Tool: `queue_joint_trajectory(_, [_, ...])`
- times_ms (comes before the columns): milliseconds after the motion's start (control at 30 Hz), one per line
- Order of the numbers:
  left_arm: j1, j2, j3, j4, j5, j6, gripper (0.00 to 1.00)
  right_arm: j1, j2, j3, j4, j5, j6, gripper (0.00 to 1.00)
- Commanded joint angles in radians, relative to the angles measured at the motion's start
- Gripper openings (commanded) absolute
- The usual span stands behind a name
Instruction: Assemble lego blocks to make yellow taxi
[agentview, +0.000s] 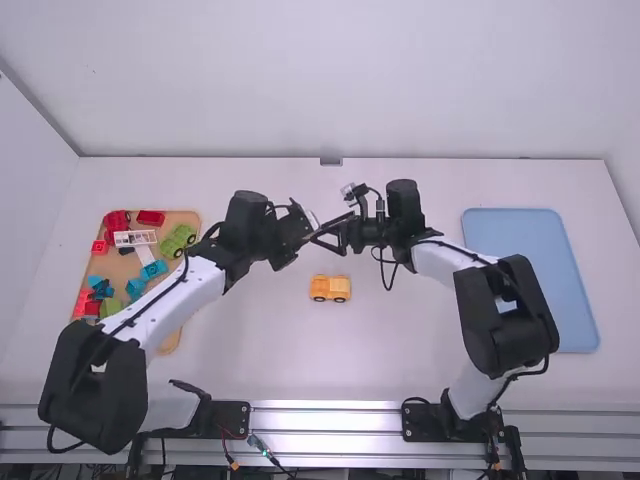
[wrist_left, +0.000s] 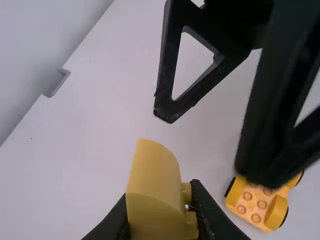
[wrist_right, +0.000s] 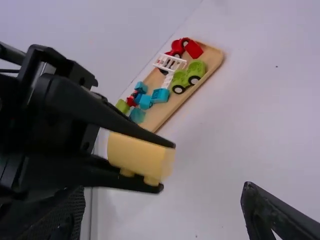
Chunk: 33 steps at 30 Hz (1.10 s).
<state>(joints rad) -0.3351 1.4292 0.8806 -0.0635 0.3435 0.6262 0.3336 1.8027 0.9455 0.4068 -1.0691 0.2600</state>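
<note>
- I've got the pale yellow, curved-edged plastic block clamped in my left gripper, up above the desk, studs out to one side.
- My right gripper faces it, fingers wide apart; looks like a handover to me.
- I want the block centred between those fingers, squared up, then a gentle close before the left lets go.
- Orange-yellow wheeled brick base sits on the desk near the middle; a skewed grip would spoil the seating there.
</note>
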Motion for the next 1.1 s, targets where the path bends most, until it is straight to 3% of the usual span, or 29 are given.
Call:
queue_joint_trajectory(0, [-0.029, 0.035, -0.005, 0.013, -0.073, -0.036, 0.02, 0.015, 0.01, 0.023, -0.002, 0.08, 0.002, 0.82])
queue_joint_trajectory(633, [-0.06, 0.053, -0.005, 0.072, -0.072, -0.061, 0.02, 0.031, 0.01, 0.023, 0.01, 0.083, 0.006, 0.52])
queue_joint_trajectory(1067, [-0.06, 0.07, -0.005, 0.098, -0.072, -0.062, 0.02, 0.047, 0.01, 0.023, 0.016, 0.083, 0.017, 0.48])
